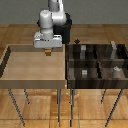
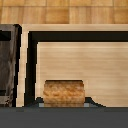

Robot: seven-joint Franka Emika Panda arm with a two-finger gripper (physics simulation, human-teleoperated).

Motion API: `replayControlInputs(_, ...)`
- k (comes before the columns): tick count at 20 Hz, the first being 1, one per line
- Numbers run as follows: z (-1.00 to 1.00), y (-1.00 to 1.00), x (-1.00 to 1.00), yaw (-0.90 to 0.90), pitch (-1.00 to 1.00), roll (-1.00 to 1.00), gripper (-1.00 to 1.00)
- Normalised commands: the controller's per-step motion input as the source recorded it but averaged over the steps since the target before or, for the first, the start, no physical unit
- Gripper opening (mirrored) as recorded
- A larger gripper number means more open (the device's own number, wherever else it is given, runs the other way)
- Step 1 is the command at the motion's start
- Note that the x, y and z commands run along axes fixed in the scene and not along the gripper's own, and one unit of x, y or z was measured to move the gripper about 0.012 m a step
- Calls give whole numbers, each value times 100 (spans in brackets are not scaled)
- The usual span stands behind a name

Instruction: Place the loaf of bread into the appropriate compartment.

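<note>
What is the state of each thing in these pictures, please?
gripper: shut on the loaf of bread, above the light tray.
loaf of bread: held, lifted.
light tray: holds nothing visible.
dark compartment bin: small grey-white objects inside.

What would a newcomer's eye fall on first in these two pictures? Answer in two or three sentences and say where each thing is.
First, the white robot arm reaching down over the light wooden tray on the exterior view's left, its gripper holding the small orange-brown loaf of bread above the tray's far side. Next, the dark compartment bin on the exterior view's right, with small grey-white objects in its sections. In the wrist view the loaf fills the foreground.
</note>
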Motion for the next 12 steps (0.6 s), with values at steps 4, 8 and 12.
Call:
replayControlInputs(4, 0, 100, 0, 0, 0, 0, -100)
replayControlInputs(8, 0, 100, 0, 0, 0, 0, -100)
replayControlInputs(12, 0, 100, 0, 0, 0, 0, -100)
